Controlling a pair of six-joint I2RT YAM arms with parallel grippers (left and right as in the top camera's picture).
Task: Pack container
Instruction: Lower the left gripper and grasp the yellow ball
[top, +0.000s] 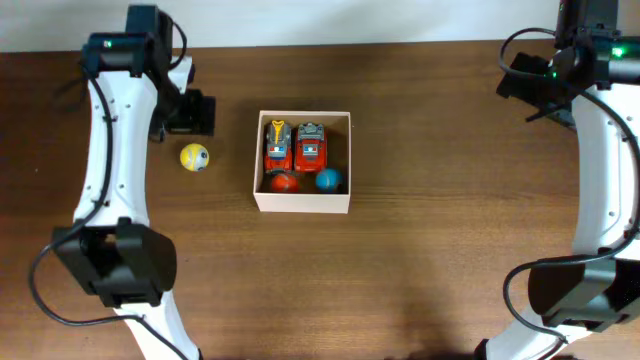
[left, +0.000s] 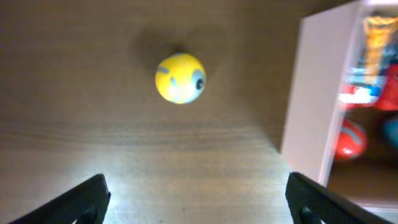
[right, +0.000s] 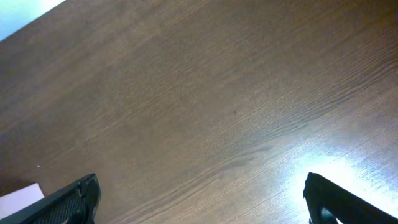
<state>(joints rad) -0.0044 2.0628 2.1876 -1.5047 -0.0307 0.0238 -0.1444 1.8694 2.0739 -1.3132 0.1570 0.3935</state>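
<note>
box (top: 303, 203): mid table (top: 450, 250), holds two cars (top: 310, 148), a red ball (top: 283, 182), a blue ball (top: 328, 180) | yellow ball (top: 194, 157): on table, just left of box | left gripper (left: 196, 200): wide open, empty, near yellow ball, not touching | right gripper (right: 199, 199): wide open, empty, far right, well apart from box

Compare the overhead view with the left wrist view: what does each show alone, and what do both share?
Only overhead: the white right arm and the whole square cream-white cardboard box, all four walls. Only left wrist: the black fingertips of the left gripper, spread apart. Both: the yellow ball on the brown wooden table, beside the box, with a red ball and a blue ball inside.
</note>
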